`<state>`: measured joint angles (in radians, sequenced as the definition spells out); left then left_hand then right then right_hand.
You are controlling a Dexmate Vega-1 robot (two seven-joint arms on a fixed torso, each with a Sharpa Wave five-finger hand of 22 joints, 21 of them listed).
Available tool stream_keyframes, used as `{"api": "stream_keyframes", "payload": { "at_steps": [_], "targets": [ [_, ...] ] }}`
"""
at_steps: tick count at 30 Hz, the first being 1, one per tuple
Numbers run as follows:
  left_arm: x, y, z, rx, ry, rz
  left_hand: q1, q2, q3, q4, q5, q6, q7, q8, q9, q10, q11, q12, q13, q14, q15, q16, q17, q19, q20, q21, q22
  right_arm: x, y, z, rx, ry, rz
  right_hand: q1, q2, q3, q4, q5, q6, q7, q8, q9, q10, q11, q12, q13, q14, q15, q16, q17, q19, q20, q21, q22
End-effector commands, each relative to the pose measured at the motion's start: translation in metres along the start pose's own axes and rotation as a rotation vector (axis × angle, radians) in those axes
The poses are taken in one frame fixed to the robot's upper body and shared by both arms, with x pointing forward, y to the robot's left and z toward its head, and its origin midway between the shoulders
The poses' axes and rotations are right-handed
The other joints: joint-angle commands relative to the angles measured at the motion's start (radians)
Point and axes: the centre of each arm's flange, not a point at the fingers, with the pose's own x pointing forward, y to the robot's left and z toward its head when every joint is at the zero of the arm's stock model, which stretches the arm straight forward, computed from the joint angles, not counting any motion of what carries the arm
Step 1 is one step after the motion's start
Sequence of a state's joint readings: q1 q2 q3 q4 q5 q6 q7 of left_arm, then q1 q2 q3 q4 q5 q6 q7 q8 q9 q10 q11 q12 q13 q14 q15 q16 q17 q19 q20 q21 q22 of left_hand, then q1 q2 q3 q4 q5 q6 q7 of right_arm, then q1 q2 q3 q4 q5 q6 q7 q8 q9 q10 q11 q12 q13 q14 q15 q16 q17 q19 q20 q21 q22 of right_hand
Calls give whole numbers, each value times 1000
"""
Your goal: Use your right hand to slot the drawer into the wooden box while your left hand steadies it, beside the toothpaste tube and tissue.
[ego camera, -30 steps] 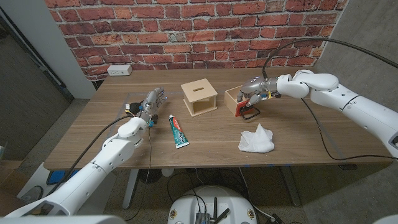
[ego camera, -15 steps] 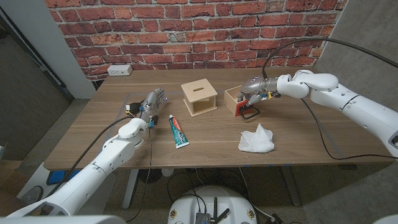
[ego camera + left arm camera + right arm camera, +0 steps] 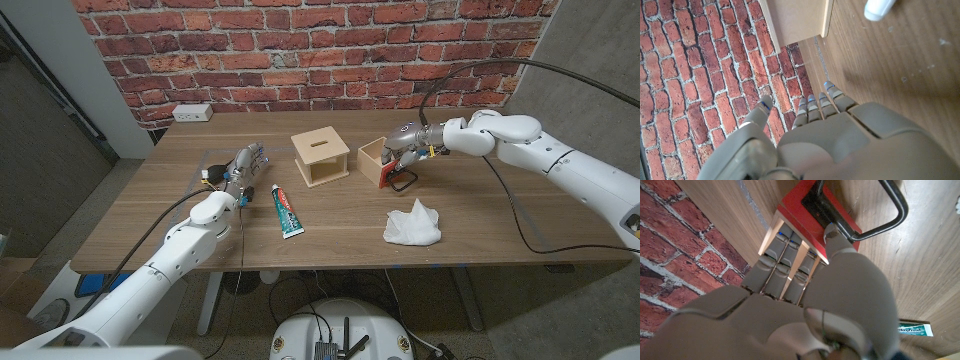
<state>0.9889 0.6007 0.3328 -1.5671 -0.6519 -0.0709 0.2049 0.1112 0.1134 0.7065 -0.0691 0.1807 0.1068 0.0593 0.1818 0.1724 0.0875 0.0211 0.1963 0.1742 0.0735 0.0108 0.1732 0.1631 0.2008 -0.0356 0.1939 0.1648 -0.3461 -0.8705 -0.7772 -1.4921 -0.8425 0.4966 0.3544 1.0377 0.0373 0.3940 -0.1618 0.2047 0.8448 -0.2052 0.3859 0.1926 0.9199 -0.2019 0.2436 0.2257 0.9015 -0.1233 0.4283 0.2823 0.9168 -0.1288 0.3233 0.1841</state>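
Fingers (image 3: 785, 260) of right hand (image 3: 402, 150) curl over drawer (image 3: 378, 160) wall, thumb on red front, arm extended; drawer just right of wooden box (image 3: 320, 157). Left hand (image 3: 243, 166) fingers straight, holding nothing, left of toothpaste tube (image 3: 287, 211).

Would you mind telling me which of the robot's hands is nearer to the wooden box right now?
Left. The right hand grips the drawer just beside the wooden box. The left hand stands a little nearer on the box's other side, beyond the toothpaste tube.
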Motion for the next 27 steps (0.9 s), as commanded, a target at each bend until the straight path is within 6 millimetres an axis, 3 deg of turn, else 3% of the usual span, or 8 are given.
{"api": "stream_keyframes", "payload": {
  "at_steps": [1, 11, 27],
  "targets": [
    [-1, 1, 0, -1, -6, 0, 13, 61, 7, -1, -3, 8, 0, 2, 3, 9, -3, 6, 6, 9, -3, 6, 2, 11, -40, 2, 3, 1, -7, -1, 10, 0, 40, 5, 22, 0, 3, 6, 11, 0, -12, -3, 13, 0, -8, 7, 24, -112, -9, 13, 19, -78, 9, 3],
    [-1, 0, 3, 5, -14, -4, 14, 61, 9, -2, -3, 9, 0, 2, 4, 10, -3, 5, 6, 10, -4, 5, 2, 12, -39, 2, 3, -1, -13, 0, 7, 17, 76, 0, 43, -11, 1, 5, 59, 3, -38, -4, 56, 0, -24, 22, 78, -113, -47, 42, 25, -79, 30, 7],
    [-5, 3, 15, 33, -42, -4, 15, 61, 11, -3, -5, 12, 0, 3, 4, 12, -4, 4, 6, 11, -3, 4, 3, 12, -39, 0, 4, -8, -21, -1, 31, 24, 68, -11, 58, -12, 3, 5, 88, 9, -47, -3, 72, 1, -25, 39, 96, -112, -70, 53, 22, -81, 39, 7]
  ]
}}
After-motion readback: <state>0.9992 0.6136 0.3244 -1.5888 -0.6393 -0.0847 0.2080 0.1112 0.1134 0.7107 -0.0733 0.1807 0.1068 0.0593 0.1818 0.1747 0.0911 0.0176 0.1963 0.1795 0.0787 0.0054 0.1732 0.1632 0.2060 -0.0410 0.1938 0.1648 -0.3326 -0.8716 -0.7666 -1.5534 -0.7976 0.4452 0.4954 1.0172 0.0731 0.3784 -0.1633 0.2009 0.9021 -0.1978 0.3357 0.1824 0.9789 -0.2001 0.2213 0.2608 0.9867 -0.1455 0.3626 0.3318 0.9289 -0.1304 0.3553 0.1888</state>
